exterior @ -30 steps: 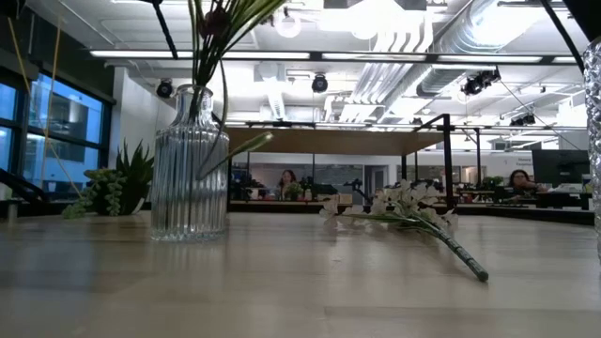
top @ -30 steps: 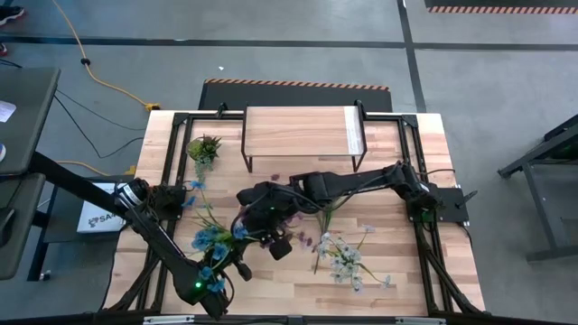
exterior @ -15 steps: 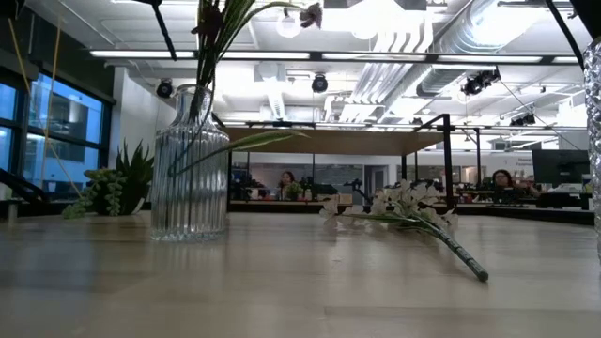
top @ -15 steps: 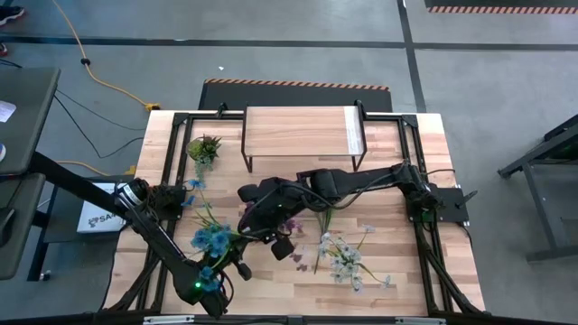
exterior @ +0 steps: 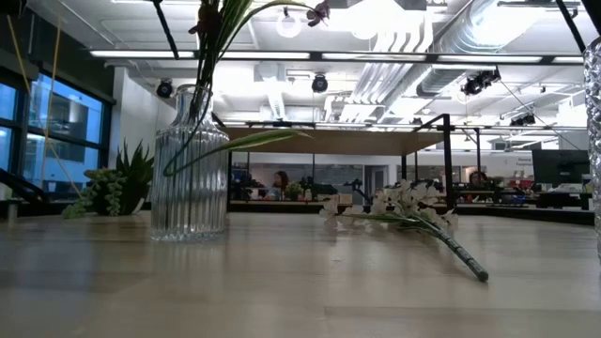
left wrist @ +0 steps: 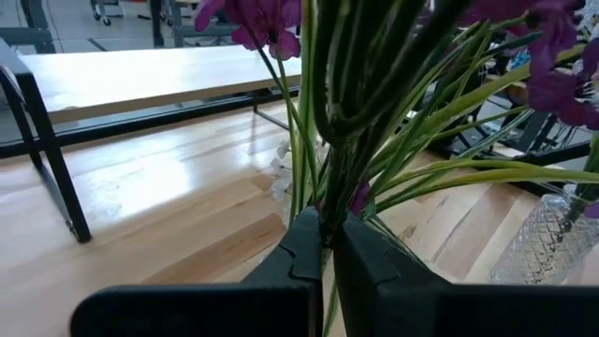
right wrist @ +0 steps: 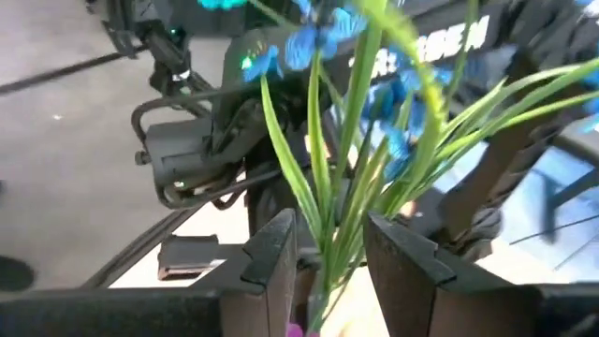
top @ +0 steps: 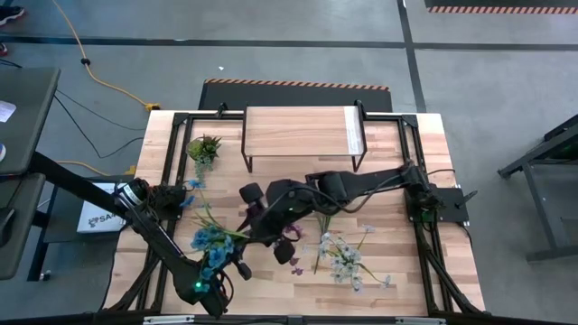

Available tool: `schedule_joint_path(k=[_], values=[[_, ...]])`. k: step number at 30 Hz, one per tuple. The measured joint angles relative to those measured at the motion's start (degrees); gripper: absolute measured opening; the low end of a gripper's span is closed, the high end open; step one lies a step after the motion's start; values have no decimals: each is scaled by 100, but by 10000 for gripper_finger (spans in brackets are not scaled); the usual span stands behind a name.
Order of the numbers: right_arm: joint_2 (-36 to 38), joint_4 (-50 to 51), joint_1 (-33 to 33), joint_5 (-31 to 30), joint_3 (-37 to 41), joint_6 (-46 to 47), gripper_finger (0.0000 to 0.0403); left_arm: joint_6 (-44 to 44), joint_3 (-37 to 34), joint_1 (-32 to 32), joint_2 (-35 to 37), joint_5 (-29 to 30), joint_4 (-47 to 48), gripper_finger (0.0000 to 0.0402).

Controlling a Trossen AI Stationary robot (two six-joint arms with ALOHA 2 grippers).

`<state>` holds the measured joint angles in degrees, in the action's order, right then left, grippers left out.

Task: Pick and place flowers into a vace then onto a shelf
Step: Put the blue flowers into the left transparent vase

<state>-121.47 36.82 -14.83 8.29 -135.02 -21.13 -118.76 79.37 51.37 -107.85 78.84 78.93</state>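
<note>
A ribbed glass vase (exterior: 188,178) stands on the table with green stems (exterior: 202,84) in its neck and purple blossoms (exterior: 315,11) above. From above, both arms cover the vase. There the purple blossoms (top: 289,235) lie beside my left gripper, and the blue blossoms (top: 212,239) beside my right gripper. My left gripper is shut on stems of the flowers, and my right gripper is part open around some. A white spray (top: 345,260) lies flat on the table at the near right. The shelf (top: 302,134) stands on its legs at the far middle. My left gripper (left wrist: 328,234) pinches a thin bundle of green stems (left wrist: 328,201) between its two fingers, lying across them. The stems stand up from the fingers and fan out, with purple blossoms (left wrist: 262,19) above. My right gripper (right wrist: 328,248) has green stems and long leaves (right wrist: 329,225) between its two fingers, across them. It slants down from the table's right. Blue blossoms (right wrist: 318,37) show beyond the fingers; these stems belong to the blue spray.
A small potted plant (top: 204,147) stands at the far left. A second glass vessel with a diamond pattern (left wrist: 547,243) stands close by and shows at the low view's right edge (exterior: 593,113). People sit in the room beyond the table.
My right gripper has risen and rolled a little, still part open around its stems. The stems in the vase have shifted. A purple blossom has swung into the top of the low view. A long leaf beside the vase now reaches farther right.
</note>
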Motion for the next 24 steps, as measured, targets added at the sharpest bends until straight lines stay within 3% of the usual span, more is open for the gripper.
schedule_joint_path(k=[24], values=[[359, 579, -355, -865, 2, -181, 119, -4, 2, -188, 24, -76, -29, 45]])
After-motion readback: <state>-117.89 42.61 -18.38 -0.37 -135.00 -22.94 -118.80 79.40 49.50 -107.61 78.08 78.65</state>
